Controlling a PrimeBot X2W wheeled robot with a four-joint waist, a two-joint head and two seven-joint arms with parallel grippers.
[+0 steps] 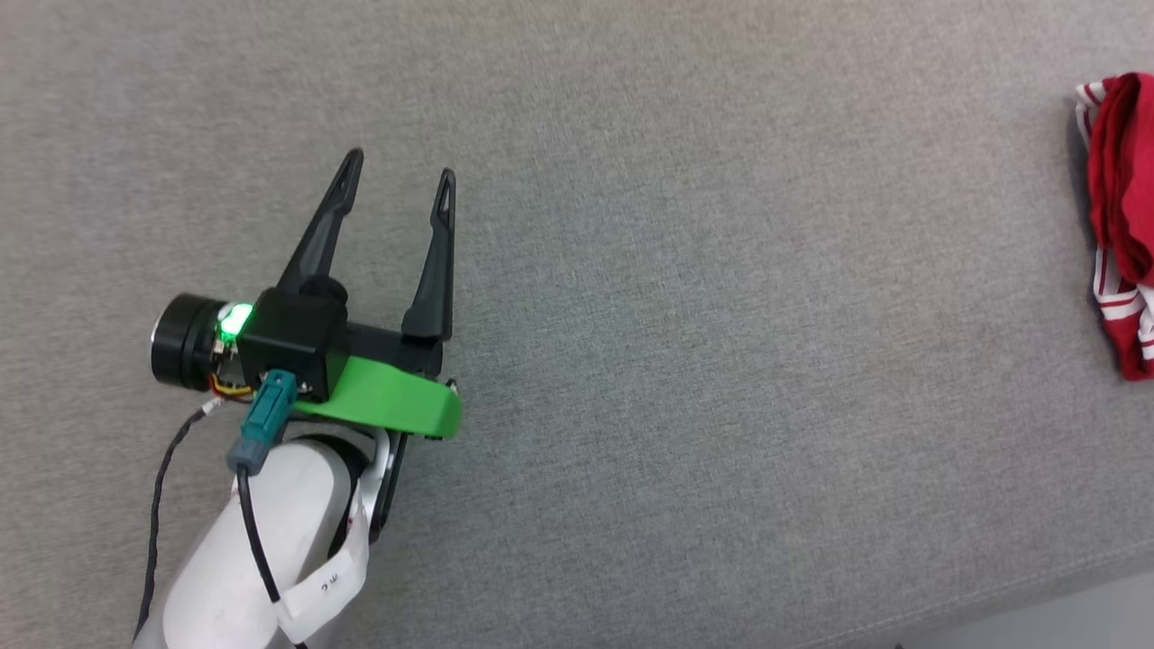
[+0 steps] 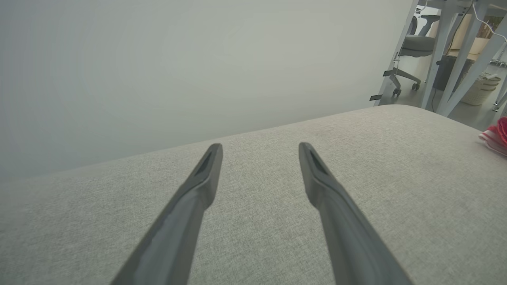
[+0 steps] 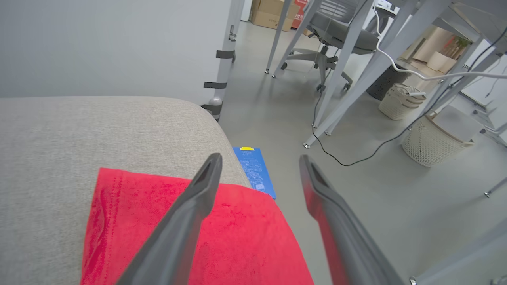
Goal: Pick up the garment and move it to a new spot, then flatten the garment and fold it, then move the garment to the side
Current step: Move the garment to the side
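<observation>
left gripper (image 1: 400,164): seen in the head view at the left of the grey upholstered surface (image 1: 721,361), fingers pointing to the far side. jaws spread wide, nothing between them. a green bracket (image 1: 397,401) and a black camera housing with a lit green lamp (image 1: 236,317) sit at the wrist. a pale forearm (image 1: 261,550) with a dark cable (image 1: 155,532) runs off toward the near left corner. in the left wrist view both fingers are above bare grey fabric, with a plain pale wall (image 2: 178,67) beyond the far edge.

the garment (image 1: 1118,207): lies at the far right edge of the head view, well apart from the left gripper. it is folded, red, with white and red striped trim showing at its far and near ends. part of it is cut off by the frame edge. in the left wrist view a small red and white portion shows at the right margin.

right gripper (image 3: 260,157): jaws spread, gripping nothing. in its wrist view the red cloth lies on the right end of the grey surface, beneath the fingers, reaching the surface's right edge. contact between fingers and cloth cannot be determined.

surroundings, right wrist view: a blue flat item (image 3: 255,170) on the floor just beside the surface's corner. slanted metal legs (image 3: 340,71), an office chair (image 3: 328,35) and two woven baskets (image 3: 431,142) stand farther off, with a black cable (image 3: 356,158) on the floor.
</observation>
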